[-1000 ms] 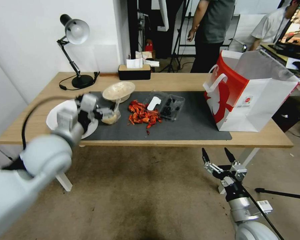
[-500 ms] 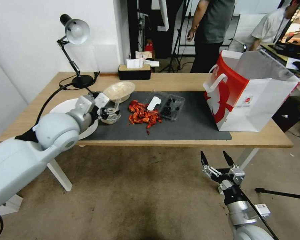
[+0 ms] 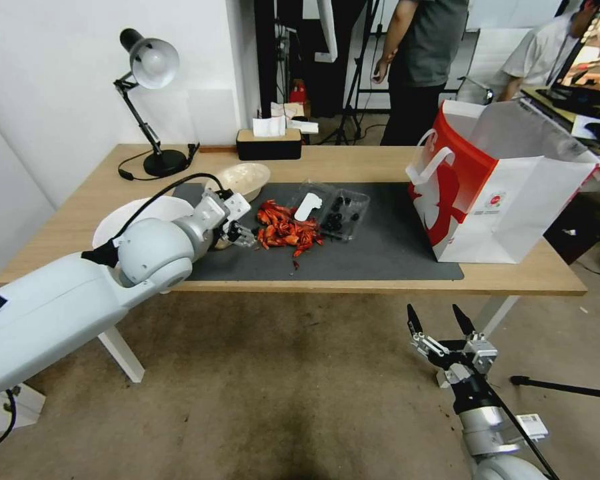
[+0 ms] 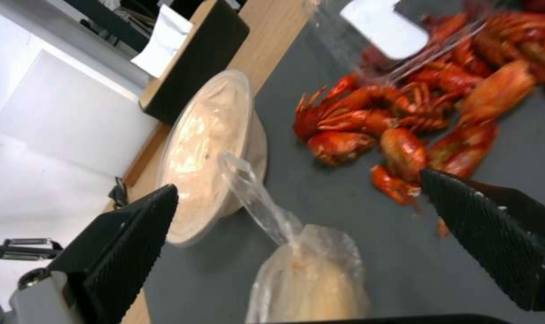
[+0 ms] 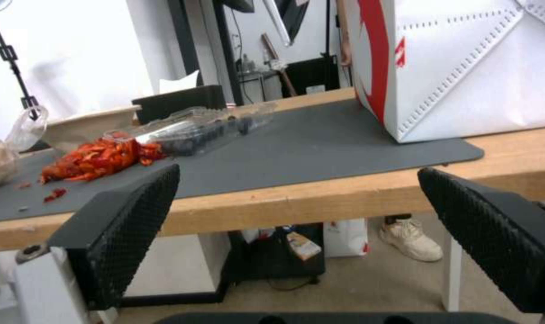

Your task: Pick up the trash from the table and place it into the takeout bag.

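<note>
Trash lies on the table's dark grey mat: a pile of red crayfish shells, a clear clamshell tray with dark berries, and a shallow beige bowl. My left gripper hovers open at the mat's left end. In the left wrist view its fingers straddle a knotted clear bag of beige food, between the bowl and the shells. The red-and-white takeout bag stands open at the right end. My right gripper hangs open below the table's front edge.
A white plate sits under my left forearm. A black desk lamp and a tissue box stand along the far edge. In the right wrist view the table edge is close ahead, the takeout bag beyond it. People stand behind the table.
My left arm has reached right along the mat, bringing its gripper from beside the clear food bag to over it. The right arm has barely moved.
</note>
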Motion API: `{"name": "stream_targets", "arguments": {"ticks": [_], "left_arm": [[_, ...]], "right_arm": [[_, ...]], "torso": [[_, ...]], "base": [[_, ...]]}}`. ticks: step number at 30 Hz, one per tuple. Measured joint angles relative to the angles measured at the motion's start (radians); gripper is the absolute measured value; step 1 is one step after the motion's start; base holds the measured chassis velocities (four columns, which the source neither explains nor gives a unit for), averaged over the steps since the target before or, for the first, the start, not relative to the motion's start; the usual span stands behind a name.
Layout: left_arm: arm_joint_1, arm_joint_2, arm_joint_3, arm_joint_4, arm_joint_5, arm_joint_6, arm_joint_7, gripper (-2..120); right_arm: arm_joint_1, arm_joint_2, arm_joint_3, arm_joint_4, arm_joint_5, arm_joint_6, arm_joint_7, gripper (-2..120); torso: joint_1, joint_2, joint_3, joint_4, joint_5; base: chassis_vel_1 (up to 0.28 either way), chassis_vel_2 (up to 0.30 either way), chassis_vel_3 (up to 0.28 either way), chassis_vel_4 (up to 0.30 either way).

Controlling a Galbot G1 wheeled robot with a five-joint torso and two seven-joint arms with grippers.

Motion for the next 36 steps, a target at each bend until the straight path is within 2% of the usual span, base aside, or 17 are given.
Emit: {"name": "stream_targets", "arguments": {"ticks": [8,23,28,36], "left_arm": [[-0.063,0.000,0.086,0.037,0.050,-0.001,0.036,100],[-0.129,-0.018,0.207,0.091,0.079,-0.003,0.039,100],[-0.148,-0.016,0.243,0.103,0.096,-0.003,0.042,91],[-0.160,-0.012,0.272,0.116,0.125,-0.003,0.047,86]], "right_arm": [[0.005,-0.001,0.003,-0.019,0.007,0.008,-0.001,100],[0.009,-0.003,0.000,-0.034,0.012,0.010,-0.002,100],[0.010,-0.002,-0.002,-0.039,0.013,0.011,-0.003,100],[0.012,-0.001,-0.004,-0.042,0.013,0.012,-0.003,100]], "torso": [[0.000,0.000,0.000,0.0000,0.0000],[0.000,0.000,0.000,0.0000,-0.0001],[0.000,0.000,0.000,-0.0001,0.0000],[0.000,0.000,0.000,0.0000,0.0000]], "base": [[0.000,0.000,0.000,0.000],[0.000,0.000,0.000,0.000],[0.000,0.000,0.000,0.000],[0.000,0.000,0.000,0.000]]}}
